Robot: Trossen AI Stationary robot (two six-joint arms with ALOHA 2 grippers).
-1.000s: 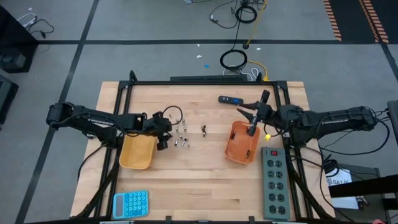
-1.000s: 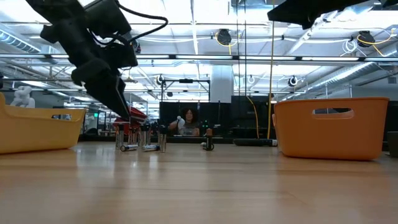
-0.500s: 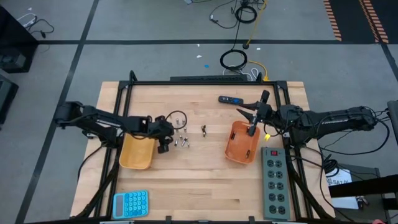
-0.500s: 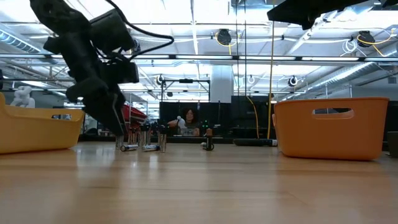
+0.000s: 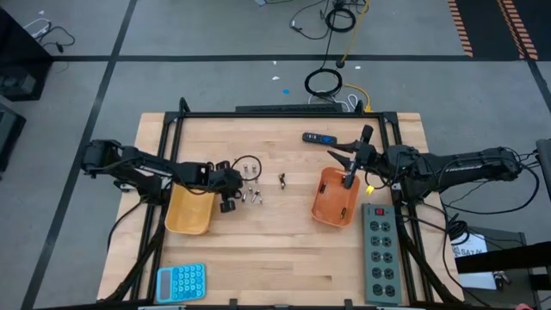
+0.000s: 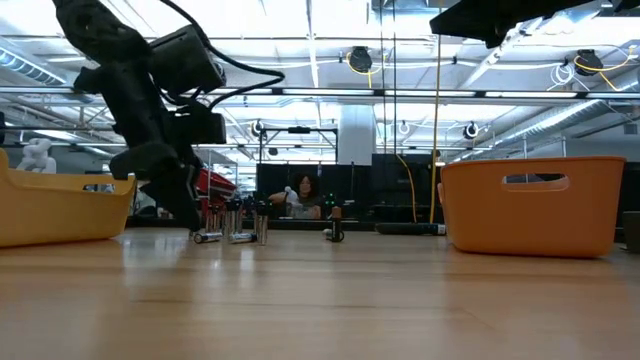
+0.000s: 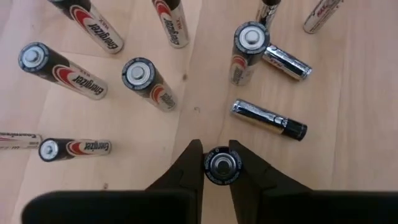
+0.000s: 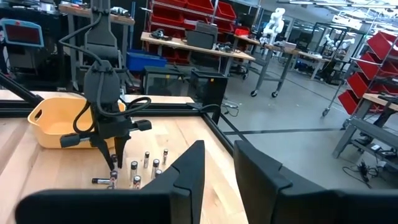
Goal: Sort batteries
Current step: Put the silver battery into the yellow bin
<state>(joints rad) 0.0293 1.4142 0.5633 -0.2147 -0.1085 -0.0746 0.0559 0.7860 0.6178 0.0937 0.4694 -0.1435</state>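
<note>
— Why is the left gripper [image 7: 219,163] so low? 
— Its fingers clamp one upright AA battery [image 7: 219,165] among the cluster, probably bound for the yellow tray [image 5: 189,210]

— Right gripper [image 5: 346,164]? 
— Above the orange bin [image 5: 334,196], jaws apart

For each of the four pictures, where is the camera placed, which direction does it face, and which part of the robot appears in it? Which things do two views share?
High view: above, facing straight down; both arms, wooden table.
Low view: table height, facing level; left arm, batteries, orange bin.
Left wrist view: on the left wrist, facing down; left gripper shut on an upright battery.
Right wrist view: on the right wrist, facing across the table; right gripper, yellow bin.
Shared: the high and low views both show the orange bin.
</note>
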